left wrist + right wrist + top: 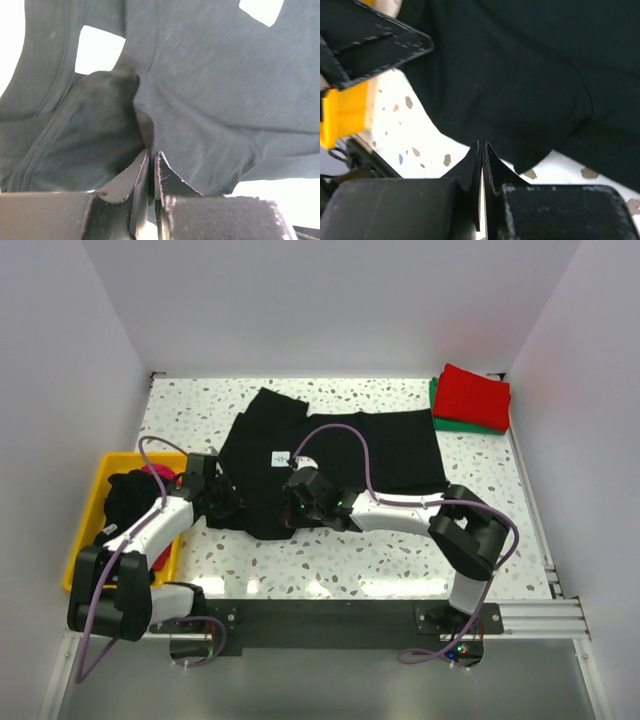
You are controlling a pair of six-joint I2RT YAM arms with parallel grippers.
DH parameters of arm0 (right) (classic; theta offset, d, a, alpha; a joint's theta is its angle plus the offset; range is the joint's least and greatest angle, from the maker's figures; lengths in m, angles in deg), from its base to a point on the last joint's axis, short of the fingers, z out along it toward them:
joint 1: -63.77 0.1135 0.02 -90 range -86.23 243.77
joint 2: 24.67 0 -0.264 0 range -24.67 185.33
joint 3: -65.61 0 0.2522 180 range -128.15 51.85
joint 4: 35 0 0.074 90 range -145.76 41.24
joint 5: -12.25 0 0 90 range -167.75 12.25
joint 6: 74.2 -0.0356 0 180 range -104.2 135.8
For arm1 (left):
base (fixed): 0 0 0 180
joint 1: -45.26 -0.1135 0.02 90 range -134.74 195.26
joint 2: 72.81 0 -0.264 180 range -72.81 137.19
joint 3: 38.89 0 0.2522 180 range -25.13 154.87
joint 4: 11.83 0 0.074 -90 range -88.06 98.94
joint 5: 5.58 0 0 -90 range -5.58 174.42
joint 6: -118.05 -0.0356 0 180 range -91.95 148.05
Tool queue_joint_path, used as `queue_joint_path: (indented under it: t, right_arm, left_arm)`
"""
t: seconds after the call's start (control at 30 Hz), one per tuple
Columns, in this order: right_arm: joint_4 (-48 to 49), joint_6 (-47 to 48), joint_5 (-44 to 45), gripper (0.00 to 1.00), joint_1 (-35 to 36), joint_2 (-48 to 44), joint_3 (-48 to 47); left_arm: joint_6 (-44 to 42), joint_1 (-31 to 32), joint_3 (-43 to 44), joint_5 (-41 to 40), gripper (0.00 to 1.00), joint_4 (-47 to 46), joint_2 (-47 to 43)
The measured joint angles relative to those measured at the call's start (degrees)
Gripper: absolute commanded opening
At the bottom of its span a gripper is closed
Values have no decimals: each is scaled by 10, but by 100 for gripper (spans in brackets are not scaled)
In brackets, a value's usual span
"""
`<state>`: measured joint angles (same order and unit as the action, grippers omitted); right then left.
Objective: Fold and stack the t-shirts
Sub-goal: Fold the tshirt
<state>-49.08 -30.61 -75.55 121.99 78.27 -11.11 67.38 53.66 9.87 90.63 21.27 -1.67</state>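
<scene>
A black t-shirt [350,445] with a small white neck label [281,457] lies partly spread across the middle of the table. My left gripper [226,504] is at its near left edge and is shut on a raised fold of the black cloth [200,90]. My right gripper [290,506] is at the near hem, its jaws shut just above the edge of the black shirt [520,75]. A folded red t-shirt [474,394] lies on a folded green one [452,421] at the far right corner. A pink shirt [158,473] shows in the bin.
A yellow plastic bin [88,512] stands at the left edge of the table, holding dark cloth [130,498] as well as the pink shirt. It also shows in the right wrist view [342,115]. White walls close the table on three sides.
</scene>
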Motion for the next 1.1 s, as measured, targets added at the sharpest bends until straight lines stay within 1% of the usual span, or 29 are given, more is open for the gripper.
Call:
queue_joint_path:
  t: [0.13,0.2,0.23,0.27,0.37,0.4,0.63,0.8,0.9,1.1]
  right_arm:
    - [-16,9,-2,0,-20,0,-31]
    - [-24,15,-2,5,-31,0,-40]
    - [-27,18,-2,9,-36,0,-41]
    - [-30,20,-1,15,-40,0,-41]
    - [-41,26,-1,27,-42,0,-41]
    - [-44,29,-1,36,-41,0,-40]
    - [-64,35,-2,52,-37,-3,-28]
    - [-65,21,-2,53,-34,-6,0]
    - [-64,9,-3,52,-31,-7,23]
    - [-55,-10,-4,51,-15,-7,27]
  left_arm:
    - [0,0,34,7,12,-3,31]
    - [0,0,50,12,11,-5,49]
    - [0,0,57,14,11,-7,58]
    - [0,0,63,16,11,-9,67]
    - [0,0,83,23,10,-10,94]
    - [0,0,90,26,10,-10,103]
    - [0,0,106,37,9,-19,120]
    - [0,0,105,39,9,-20,122]
    - [0,0,105,39,9,-20,122]
    - [0,0,106,40,9,-20,122]
